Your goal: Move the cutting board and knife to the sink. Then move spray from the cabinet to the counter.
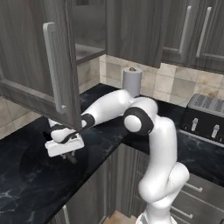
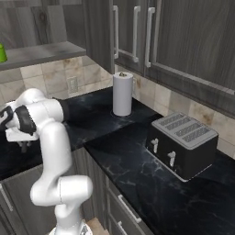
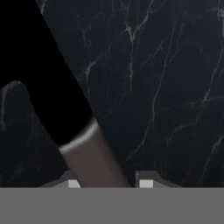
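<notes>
The knife (image 3: 65, 87) has a black blade and a grey handle, and it lies slanted over the black veined counter (image 3: 166, 87). My gripper (image 3: 109, 183) is shut on the grey handle, with one fingertip on each side. In the left base view the gripper (image 1: 70, 156) points down just above the counter (image 1: 39, 183), under the open door of the cabinet (image 1: 39, 57). From the right base camera the hand (image 2: 22, 146) is at the left edge. The green spray (image 2: 2, 53) stands on the cabinet shelf (image 2: 43, 53). The cutting board and the sink are out of view.
The open cabinet door with its long silver handle (image 1: 54, 65) hangs close above my hand. A paper towel roll (image 2: 122, 94) stands at the back wall. A dark toaster (image 2: 183, 142) sits on the counter to the right.
</notes>
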